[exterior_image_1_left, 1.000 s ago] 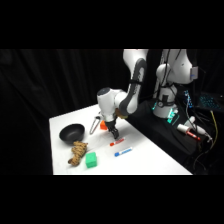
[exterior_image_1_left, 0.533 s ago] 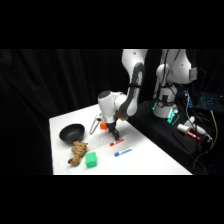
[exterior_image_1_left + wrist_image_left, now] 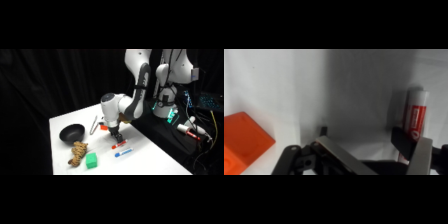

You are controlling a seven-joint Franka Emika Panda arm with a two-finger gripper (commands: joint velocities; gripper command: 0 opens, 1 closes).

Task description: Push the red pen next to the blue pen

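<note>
Gripper (image 3: pixel 117 138) is down at the tabletop (image 3: pixel 150 157), right at the red pen (image 3: pixel 119 145); in the side view its tip looks touching or just about touching the pen's upper end. Blue pen (image 3: pixel 123 153) lies just below the red one in that view, roughly parallel, a narrow strip of white tabletop between them. So they're near, not yet side by side.

Wrist view: red pen (image 3: pixel 415 112) sits upright at the right, red body with a grey-white cap end, and one dark finger (image 3: pixel 404 142) overlaps its lower end. Contact looks likely, can't confirm. Jaws: can't tell whether they're spread or clenched; not holding anything that I can see.

Step in hand, my read: the push itself, early, with most of the gap left to close.

Next move calls for a low sideways sweep toward the blue pen, pressing near the pen's middle so it slides rather than pivots. Contact at the end risks spinning it.

Clutter well clear of the path: orange block (image 3: pixel 241 140) behind the gripper, tongs (image 3: pixel 94 125), black bowl (image 3: pixel 72 133), green block (image 3: pixel 91 160), brown plush toy (image 3: pixel 77 153).
</note>
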